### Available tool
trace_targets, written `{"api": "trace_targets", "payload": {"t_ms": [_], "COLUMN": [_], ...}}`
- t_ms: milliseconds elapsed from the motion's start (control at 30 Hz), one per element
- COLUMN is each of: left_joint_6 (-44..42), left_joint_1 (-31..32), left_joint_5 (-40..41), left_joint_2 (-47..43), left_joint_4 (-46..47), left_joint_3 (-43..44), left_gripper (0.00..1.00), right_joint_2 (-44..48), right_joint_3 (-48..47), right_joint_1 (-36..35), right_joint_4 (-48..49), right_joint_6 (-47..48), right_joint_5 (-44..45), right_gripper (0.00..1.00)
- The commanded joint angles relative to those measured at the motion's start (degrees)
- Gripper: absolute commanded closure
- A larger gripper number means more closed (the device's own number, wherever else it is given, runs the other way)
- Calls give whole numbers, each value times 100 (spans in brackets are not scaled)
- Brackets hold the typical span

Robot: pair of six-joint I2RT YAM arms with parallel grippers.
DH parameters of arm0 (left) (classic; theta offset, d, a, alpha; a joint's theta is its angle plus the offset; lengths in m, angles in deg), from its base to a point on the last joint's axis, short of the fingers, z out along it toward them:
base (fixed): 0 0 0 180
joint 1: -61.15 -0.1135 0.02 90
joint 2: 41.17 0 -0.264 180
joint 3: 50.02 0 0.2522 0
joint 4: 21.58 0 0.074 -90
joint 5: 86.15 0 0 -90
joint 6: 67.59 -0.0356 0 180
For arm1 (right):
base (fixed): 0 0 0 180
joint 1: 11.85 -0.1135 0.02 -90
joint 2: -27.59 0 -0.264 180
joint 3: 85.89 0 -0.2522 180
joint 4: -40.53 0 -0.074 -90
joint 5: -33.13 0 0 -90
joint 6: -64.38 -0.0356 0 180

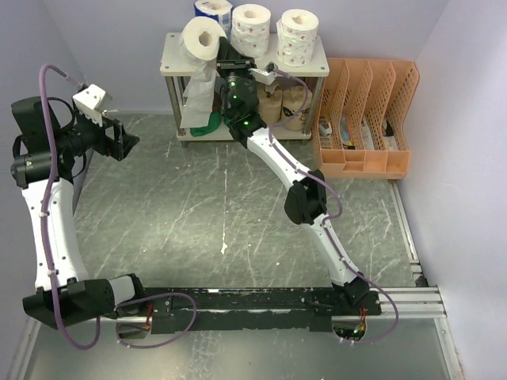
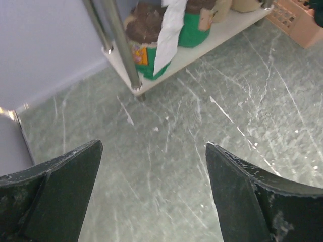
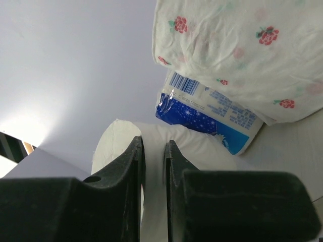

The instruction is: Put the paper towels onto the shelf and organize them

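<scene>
The shelf (image 1: 174, 62) stands at the back of the table. On its top board are a plain white roll (image 1: 202, 37) with a loose sheet (image 1: 198, 99) hanging down, a blue-white wrapped roll (image 1: 212, 11) and two white patterned rolls (image 1: 252, 28). My right gripper (image 1: 230, 57) is at the top board, shut on the plain white roll (image 3: 113, 143), its wall pinched between the fingers (image 3: 133, 156). The blue-white roll (image 3: 207, 113) and a patterned roll (image 3: 237, 50) lie just beyond. Tan bags (image 1: 289, 103) and two green-and-brown bags (image 1: 207, 123) sit on the lower tier. My left gripper (image 1: 127, 142) is open and empty, left of the shelf above the table.
An orange perforated file organizer (image 1: 364, 119) stands right of the shelf. The left wrist view shows the shelf's lower board (image 2: 202, 50), a metal leg (image 2: 121, 40), the green-and-brown bags (image 2: 194, 30) and the hanging sheet (image 2: 169, 35). Walls close in at left, back and right.
</scene>
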Motion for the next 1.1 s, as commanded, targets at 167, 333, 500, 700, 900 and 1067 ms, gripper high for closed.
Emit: {"api": "trace_targets", "payload": {"t_ms": [167, 333, 500, 700, 900, 1067], "left_joint_6": [-1787, -2291, -2740, -2803, -2997, -3224], "left_joint_1": [1105, 2045, 2547, 3094, 3491, 3666], "left_joint_5": [-251, 1232, 1525, 2080, 2592, 2924], "left_joint_2": [1145, 1578, 1871, 2254, 2583, 2906], "left_joint_4": [1228, 2626, 3929, 5017, 6193, 7106], "left_joint_3": [1287, 1052, 563, 514, 428, 418], "left_gripper": [6, 6, 6, 6, 6, 6], "right_joint_2": [113, -15, 9, -9, -51, -78], "right_joint_3": [13, -74, 44, 48, 78, 97], "right_joint_1": [259, 289, 316, 325, 326, 325], "right_joint_4": [282, 313, 364, 435, 485, 497], "right_joint_6": [174, 281, 261, 325, 407, 377], "right_joint_5": [29, 16, -43, -141, -240, -296], "right_gripper": [100, 100, 100, 100, 100, 100]}}
